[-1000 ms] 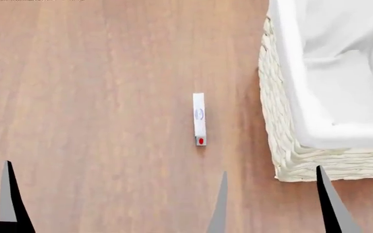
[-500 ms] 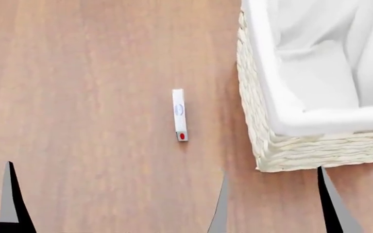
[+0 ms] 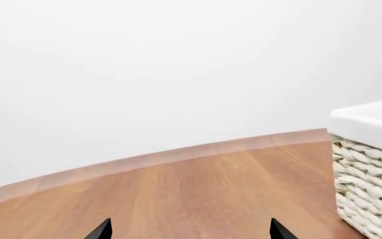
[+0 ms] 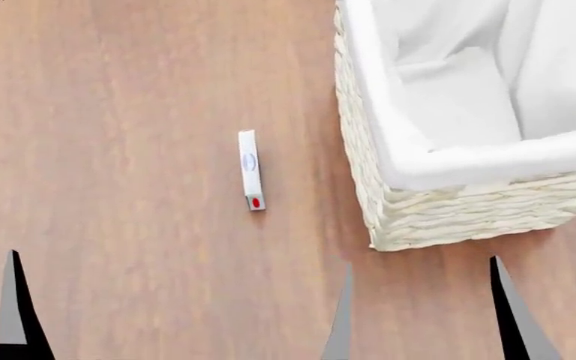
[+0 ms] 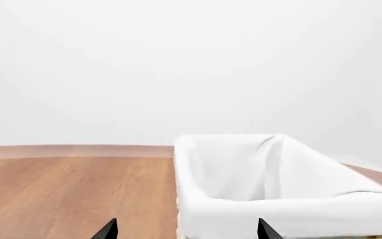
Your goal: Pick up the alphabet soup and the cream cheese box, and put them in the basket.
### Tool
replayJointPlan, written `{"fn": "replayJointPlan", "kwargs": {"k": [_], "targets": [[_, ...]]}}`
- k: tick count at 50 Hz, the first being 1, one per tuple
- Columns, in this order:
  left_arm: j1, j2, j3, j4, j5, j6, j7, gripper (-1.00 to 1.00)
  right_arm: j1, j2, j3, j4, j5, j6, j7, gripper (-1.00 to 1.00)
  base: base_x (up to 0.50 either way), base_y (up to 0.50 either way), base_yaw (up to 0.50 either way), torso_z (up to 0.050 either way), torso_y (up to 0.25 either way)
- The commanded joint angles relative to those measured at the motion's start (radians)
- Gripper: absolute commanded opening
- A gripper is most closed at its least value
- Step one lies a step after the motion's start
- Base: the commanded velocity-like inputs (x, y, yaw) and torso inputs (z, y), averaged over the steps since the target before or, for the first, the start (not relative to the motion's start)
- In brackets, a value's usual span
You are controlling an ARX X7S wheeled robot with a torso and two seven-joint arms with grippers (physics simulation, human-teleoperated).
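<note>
On the wooden surface [image 4: 118,150]: the small thin flat white cream cheese box [image 4: 251,169] with blue print, its red spot at the end nearer the robot — lying apart from everything.
Basket: the large cream-coloured woven wicker basket [image 4: 438,214] with white cloth lining stands to the box's right, near it, not touching.
Left pincer [image 3: 187,230]: only two dark tips show, spread wide, holding nothing.
Right pincer [image 5: 186,230]: tips likewise parted and empty — facing the basket's near end.
Alphabet soup: out of sight in all views.

Brown wood-grain floor [image 4: 118,150] underfoot; plain white wall [image 3: 177,64] behind; pale skirting strip [image 3: 144,162] at junction.
</note>
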State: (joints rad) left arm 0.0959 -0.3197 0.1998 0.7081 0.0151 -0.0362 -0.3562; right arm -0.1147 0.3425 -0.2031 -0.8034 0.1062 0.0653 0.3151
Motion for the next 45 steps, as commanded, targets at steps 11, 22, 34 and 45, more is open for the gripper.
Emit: {"fn": "replayJointPlan", "kwargs": {"k": [11,22,34,45], "targets": [[-0.011,-0.005,0.011,-0.009,-0.003,-0.005,-0.007,1.0,0.008,0.009,-0.003,0.009,0.009,-0.002,0.007,1.0,0.0,0.0,-0.18,0.0,0.0],[-0.018,-0.008,0.013,-0.018,-0.007,-0.006,-0.012,1.0,0.016,0.011,-0.011,0.013,0.011,0.002,0.011,1.0,0.0,0.0,-0.18,0.0,0.0],[-0.014,-0.014,0.014,-0.027,-0.017,0.007,-0.016,1.0,0.012,0.015,-0.016,0.012,0.006,0.001,0.018,1.0,0.0,0.0,-0.18,0.0,0.0],[-0.009,-0.019,0.017,-0.021,-0.015,0.007,-0.021,1.0,0.009,0.02,-0.019,0.01,0.009,-0.003,0.021,1.0,0.0,0.0,-0.18,0.0,0.0]]}}
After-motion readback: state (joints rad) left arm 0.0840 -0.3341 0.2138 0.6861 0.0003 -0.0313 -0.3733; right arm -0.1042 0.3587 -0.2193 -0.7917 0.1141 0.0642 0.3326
